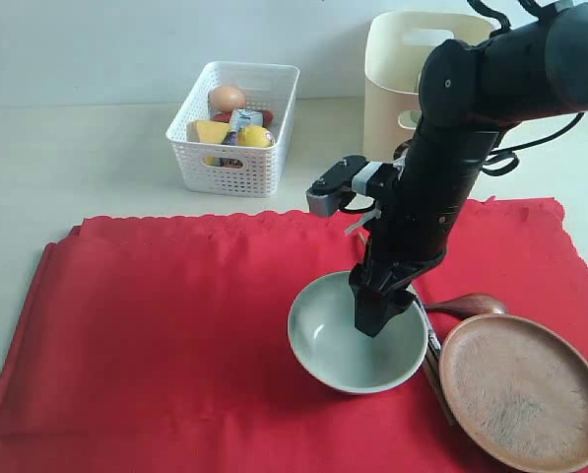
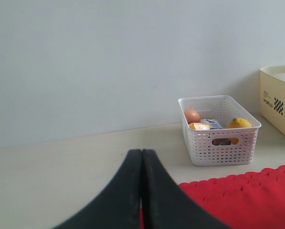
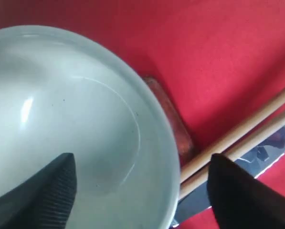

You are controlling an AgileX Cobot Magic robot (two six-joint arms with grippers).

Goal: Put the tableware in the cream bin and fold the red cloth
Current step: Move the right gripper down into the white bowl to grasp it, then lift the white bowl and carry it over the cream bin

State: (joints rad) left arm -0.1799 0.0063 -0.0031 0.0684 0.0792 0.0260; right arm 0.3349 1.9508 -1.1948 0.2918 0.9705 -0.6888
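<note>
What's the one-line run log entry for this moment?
right gripper: open, jaws astride bowl rim | left gripper: shut, empty | plate: on cloth | red cloth: spread, unfolded

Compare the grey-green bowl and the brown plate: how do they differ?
The bowl is pale, glossy and deep; the plate is brown, matte and shallow. The right gripper straddles the bowl's rim, open; no gripper touches the plate. Both are round and sit on the red cloth.
</note>
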